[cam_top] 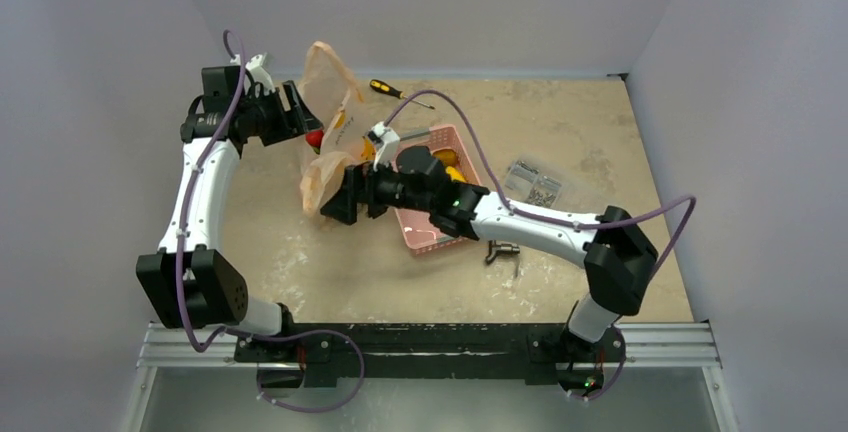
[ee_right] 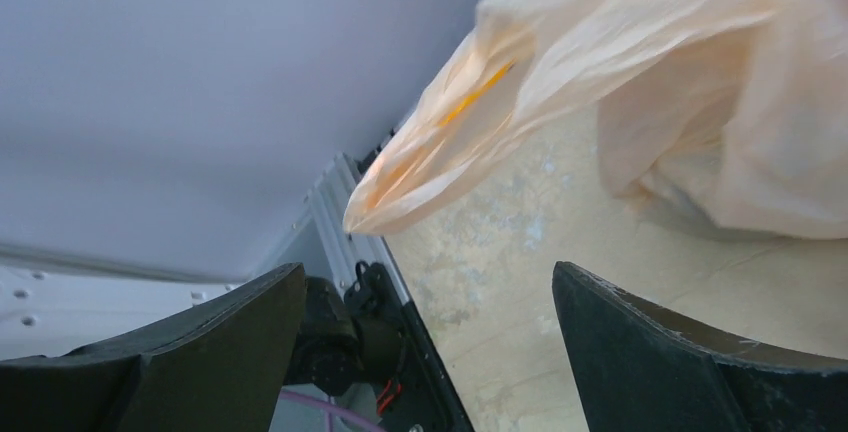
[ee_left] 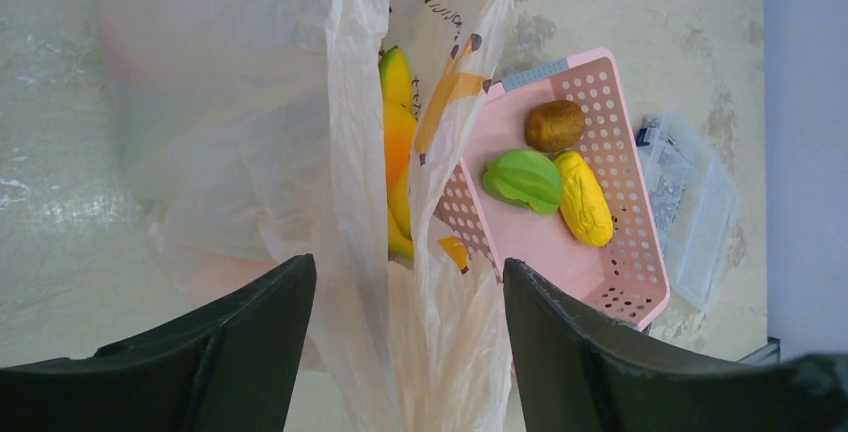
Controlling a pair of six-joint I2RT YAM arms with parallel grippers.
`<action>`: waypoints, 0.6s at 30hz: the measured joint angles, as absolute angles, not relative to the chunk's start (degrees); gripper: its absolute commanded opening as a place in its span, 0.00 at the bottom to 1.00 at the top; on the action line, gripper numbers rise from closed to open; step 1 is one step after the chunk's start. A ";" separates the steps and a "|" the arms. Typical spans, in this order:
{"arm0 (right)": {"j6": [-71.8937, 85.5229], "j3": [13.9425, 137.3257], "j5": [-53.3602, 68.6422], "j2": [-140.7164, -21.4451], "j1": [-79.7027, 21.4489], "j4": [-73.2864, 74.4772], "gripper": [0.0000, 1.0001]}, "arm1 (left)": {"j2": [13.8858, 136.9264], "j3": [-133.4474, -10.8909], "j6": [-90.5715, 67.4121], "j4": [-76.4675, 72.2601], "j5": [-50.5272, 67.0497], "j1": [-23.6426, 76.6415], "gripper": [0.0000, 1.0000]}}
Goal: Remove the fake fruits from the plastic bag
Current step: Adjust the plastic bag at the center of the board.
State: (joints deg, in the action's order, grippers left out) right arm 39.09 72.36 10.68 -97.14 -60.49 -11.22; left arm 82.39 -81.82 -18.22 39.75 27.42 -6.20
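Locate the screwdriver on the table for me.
In the top view, the yellow-and-black screwdriver lies near the far edge of the table, just right of the plastic bag and beyond the far end of the pink basket.

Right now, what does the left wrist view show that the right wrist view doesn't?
Only left wrist: the basket holding a kiwi, a green fruit and a yellow fruit; fruits inside the bag; a packet. Only right wrist: the bag's outer corner, the rail, the wall. Both: the bag, the table, and an open gripper: left gripper, right gripper.
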 measured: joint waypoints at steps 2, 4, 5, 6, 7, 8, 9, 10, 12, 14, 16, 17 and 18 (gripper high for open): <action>39.81 71.94 11.31 -94.89 -57.76 -11.46 0.99 | 82.70 -81.41 -17.85 39.81 27.09 -6.09 0.64; 40.80 72.05 11.00 -94.15 -55.59 -11.88 0.99 | 82.83 -81.41 -17.72 39.90 26.48 -6.09 0.64; 41.39 72.42 10.31 -94.17 -54.57 -11.77 0.99 | 82.83 -81.41 -17.50 39.90 26.13 -6.09 0.64; 41.95 73.34 9.39 -94.70 -53.67 -11.09 0.99 | 82.81 -81.41 -17.34 39.88 25.67 -6.09 0.61; 42.41 75.02 8.36 -95.81 -52.95 -10.22 0.99 | 82.81 -81.41 -17.26 39.90 25.12 -6.09 0.57; 42.52 77.56 7.16 -97.69 -52.42 -9.65 0.99 | 82.83 -81.38 -17.08 39.94 24.69 -6.09 0.53; 42.39 79.55 6.35 -99.33 -52.31 -9.65 0.99 | 82.83 -81.38 -16.88 39.97 24.34 -6.09 0.49; 42.06 81.45 5.61 -100.95 -52.29 -9.47 0.99 | 82.83 -81.38 -16.80 39.94 24.12 -6.09 0.45; 39.97 85.91 4.80 -104.77 -52.47 -9.41 0.99 | 82.83 -81.38 -16.71 39.94 23.79 -6.09 0.36; 36.36 90.52 3.86 -108.71 -52.77 -8.67 0.98 | 82.89 -81.36 -16.47 39.97 23.68 -6.09 0.29; 32.56 94.74 3.33 -112.29 -52.95 -7.57 0.97 | 82.96 -81.36 -16.01 40.03 23.51 -6.09 0.24; 30.96 96.51 2.90 -113.71 -52.99 -6.74 0.97 | 82.98 -81.36 -15.84 40.10 23.46 -6.09 0.19; 29.28 98.35 2.26 -115.13 -53.23 -5.87 0.97 | 82.98 -81.36 -15.62 40.14 23.42 -6.09 0.14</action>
